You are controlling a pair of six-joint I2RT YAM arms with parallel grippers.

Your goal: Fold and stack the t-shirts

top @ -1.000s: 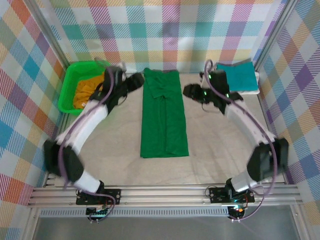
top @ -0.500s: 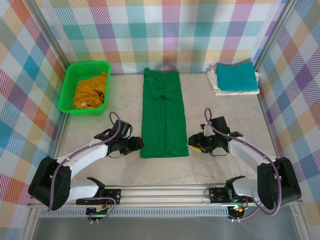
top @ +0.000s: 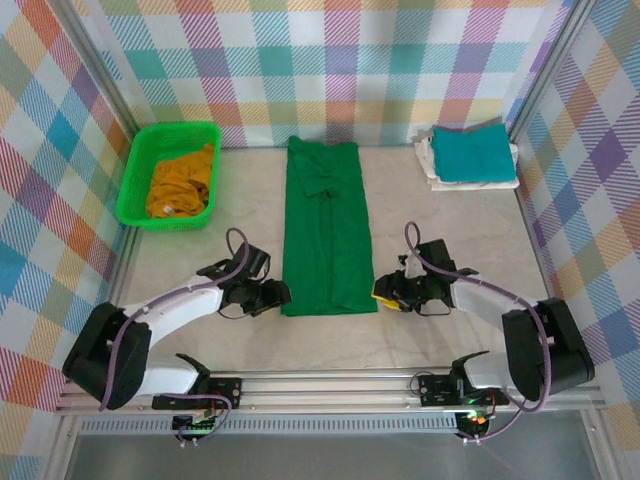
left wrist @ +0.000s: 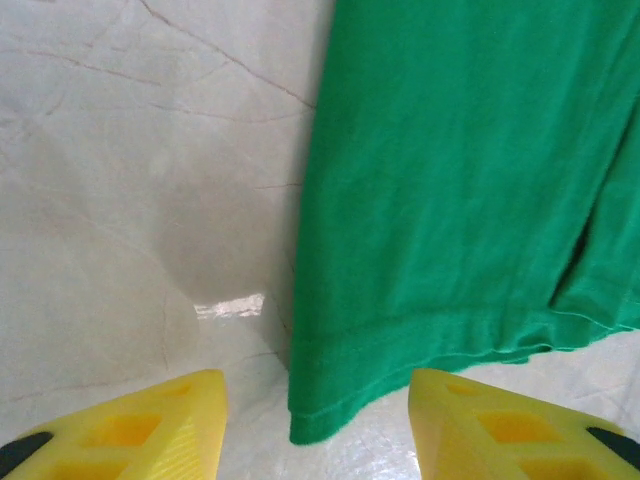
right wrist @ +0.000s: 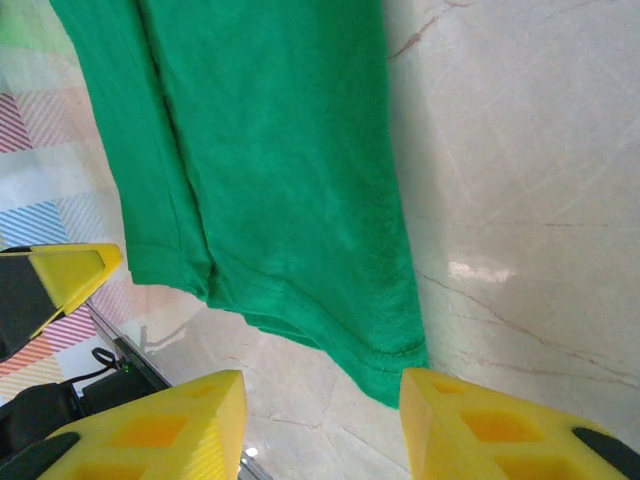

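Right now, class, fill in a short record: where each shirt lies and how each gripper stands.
dark green t-shirt: folded into a long strip, flat, centre of the table
mustard yellow t-shirt: crumpled in the green basket, far left
teal t-shirt: folded, atop the white t-shirt, far right
left gripper: open, at the strip's near left corner
right gripper: open, at its near right corner

The white t-shirt (top: 426,165) at upper right lay mostly hidden under the teal t-shirt (top: 475,152), and wrist-view edges cropped the dark green t-shirt (left wrist: 460,180).
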